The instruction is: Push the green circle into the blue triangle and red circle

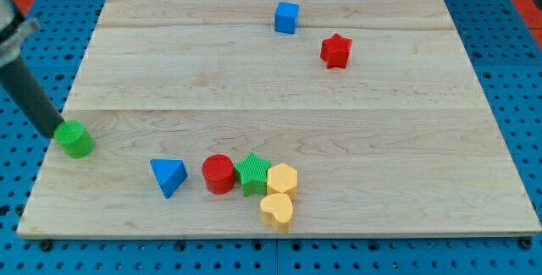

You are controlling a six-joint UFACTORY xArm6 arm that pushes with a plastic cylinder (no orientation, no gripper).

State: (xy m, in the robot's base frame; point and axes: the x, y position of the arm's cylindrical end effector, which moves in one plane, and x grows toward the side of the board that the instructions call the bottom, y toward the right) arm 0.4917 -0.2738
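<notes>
The green circle (75, 139) sits near the board's left edge. My tip (52, 134) is at the end of the dark rod that comes down from the view's top left, and it touches the green circle's left side. The blue triangle (169, 176) lies to the lower right of the green circle. The red circle (218, 173) stands just to the right of the blue triangle, with a small gap between them.
A green star (252, 173) touches the red circle's right side. A yellow hexagon (283, 178) and a yellow heart (277, 210) sit beside it. A blue cube (286, 17) and a red star (336, 51) are near the top. The wooden board (296, 97) lies on a blue pegboard.
</notes>
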